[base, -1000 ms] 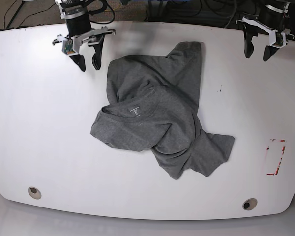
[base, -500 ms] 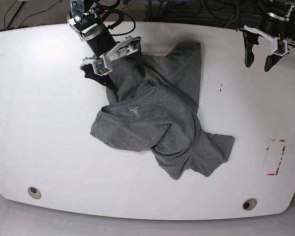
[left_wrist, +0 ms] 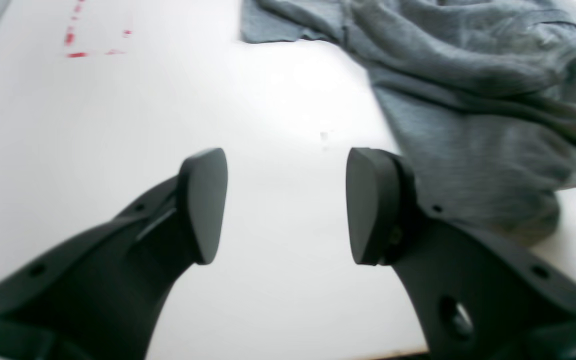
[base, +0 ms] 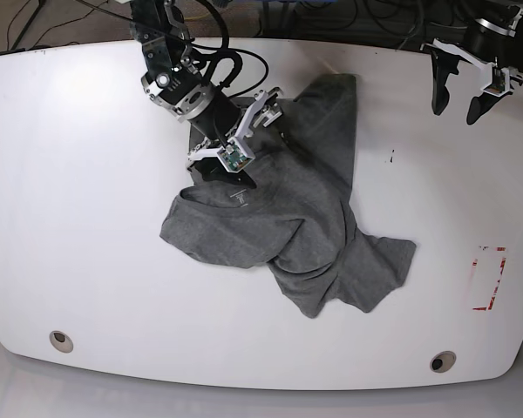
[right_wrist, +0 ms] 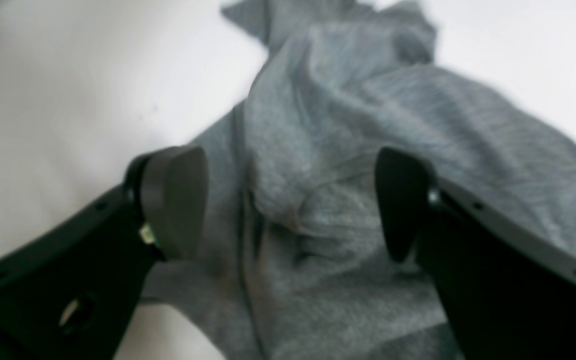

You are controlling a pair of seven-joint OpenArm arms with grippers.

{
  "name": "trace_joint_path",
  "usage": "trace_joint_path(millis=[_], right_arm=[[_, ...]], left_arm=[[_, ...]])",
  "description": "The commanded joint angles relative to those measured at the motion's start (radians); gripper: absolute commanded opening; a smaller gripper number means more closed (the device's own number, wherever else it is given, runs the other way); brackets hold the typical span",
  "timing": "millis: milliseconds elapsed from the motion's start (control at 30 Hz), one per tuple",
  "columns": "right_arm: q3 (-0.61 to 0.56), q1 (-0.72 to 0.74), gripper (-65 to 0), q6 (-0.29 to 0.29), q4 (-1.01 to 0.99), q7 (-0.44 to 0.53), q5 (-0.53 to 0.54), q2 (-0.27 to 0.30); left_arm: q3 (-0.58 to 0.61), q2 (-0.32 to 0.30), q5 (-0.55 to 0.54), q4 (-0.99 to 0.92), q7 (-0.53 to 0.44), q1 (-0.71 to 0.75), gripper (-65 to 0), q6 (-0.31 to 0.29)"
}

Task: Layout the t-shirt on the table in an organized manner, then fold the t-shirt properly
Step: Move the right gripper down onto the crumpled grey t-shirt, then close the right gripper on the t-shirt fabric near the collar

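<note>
The dark grey t-shirt (base: 288, 218) lies crumpled in a heap in the middle of the white table (base: 87, 218), its collar with white print (base: 240, 198) facing up. My right gripper (base: 244, 152) is over the shirt's upper left part. In the right wrist view the right gripper (right_wrist: 288, 200) is open, its fingers (right_wrist: 173, 200) hovering well above the t-shirt (right_wrist: 318, 125). My left gripper (base: 458, 103) hangs open at the far right edge, and the left wrist view shows this gripper (left_wrist: 285, 205) empty above bare table (left_wrist: 118, 125), with the t-shirt (left_wrist: 468, 100) beside it.
Red tape marks (base: 488, 279) sit near the right edge, also in the left wrist view as red tape marks (left_wrist: 75, 45). Two grommet holes (base: 61, 340) (base: 442, 361) lie along the front edge. A small black speck (base: 390, 158) is right of the shirt. Cables run behind the table.
My right arm has swung from the back left edge over the shirt's upper part, its jaws wider than before. The left arm has barely moved and the shirt lies as it did.
</note>
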Motion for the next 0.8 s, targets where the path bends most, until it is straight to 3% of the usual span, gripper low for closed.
trace_joint_path(millis=[0, 400, 767], right_arm=[[-0.019, 0.052, -16.6, 0.001, -0.034, 0.014, 0.007, 0.001], [-0.098, 0.198, -16.8, 0.001, -0.231, 0.012, 0.006, 0.006], [-0.098, 0.218, -16.8, 0.001, -0.294, 0.017, 0.006, 0.006]], left_arm=[[-0.026, -0.006, -0.019, 0.018, -0.031, 0.008, -29.9, -0.023], [-0.077, -0.005, -0.019, 0.017, -0.03, 0.005, -29.9, -0.038], [-0.09, -0.003, -0.019, 0.013, -0.03, 0.005, -29.9, -0.038]])
